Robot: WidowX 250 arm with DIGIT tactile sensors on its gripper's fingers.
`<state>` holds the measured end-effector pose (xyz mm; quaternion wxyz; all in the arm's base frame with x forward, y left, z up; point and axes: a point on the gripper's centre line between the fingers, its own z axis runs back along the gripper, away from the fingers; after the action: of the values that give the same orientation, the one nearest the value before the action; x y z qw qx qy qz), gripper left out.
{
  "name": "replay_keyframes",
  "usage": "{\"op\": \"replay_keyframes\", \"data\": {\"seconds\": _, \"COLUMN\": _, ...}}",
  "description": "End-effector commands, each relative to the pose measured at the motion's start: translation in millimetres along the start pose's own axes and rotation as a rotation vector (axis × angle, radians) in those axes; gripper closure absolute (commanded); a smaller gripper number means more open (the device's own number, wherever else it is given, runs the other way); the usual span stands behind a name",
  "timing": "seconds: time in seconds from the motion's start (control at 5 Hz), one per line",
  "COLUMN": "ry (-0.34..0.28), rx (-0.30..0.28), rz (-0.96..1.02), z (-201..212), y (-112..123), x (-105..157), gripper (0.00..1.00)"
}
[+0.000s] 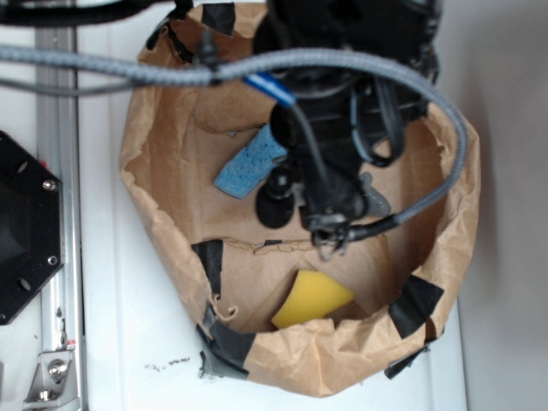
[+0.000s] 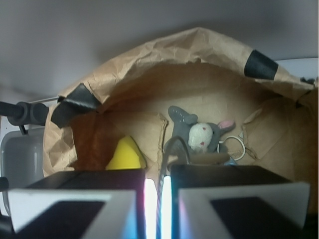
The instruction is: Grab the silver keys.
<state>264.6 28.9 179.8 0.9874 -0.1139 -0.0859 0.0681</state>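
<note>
The pincer point(image 2: 158, 174) hangs inside a brown paper bag point(image 1: 301, 370) on the white worktop point(image 1: 128, 342). Its jaws are drawn almost together, with only a bright slit between them. A thin grey wire loop rises from that slit; this looks like the ring of the keys point(image 2: 170, 144), pinched between the jaws, with the blades hidden. Just beyond the loop, a grey bunny point(image 2: 199, 134) lies on the bag floor, its white ring point(image 2: 232, 148) beside it. A yellow wedge point(image 2: 125, 155) sits to the left, and a blue sponge point(image 1: 248, 164) lies near the arm.
</note>
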Motion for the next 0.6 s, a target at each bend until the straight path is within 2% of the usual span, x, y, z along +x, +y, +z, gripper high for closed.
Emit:
{"op": "replay_keyframes", "data": {"seconds": 0.0, "ry": -0.066, "rx": 0.012, "rz": 0.022, "z": 20.3, "y": 3.1, "x": 1.9, "gripper": 1.0}}
{"op": "replay_keyframes", "data": {"seconds": 0.4, "ry": -0.066, "rx": 0.017, "rz": 0.025, "z": 20.0, "y": 5.2, "x": -0.9, "gripper": 1.0}}
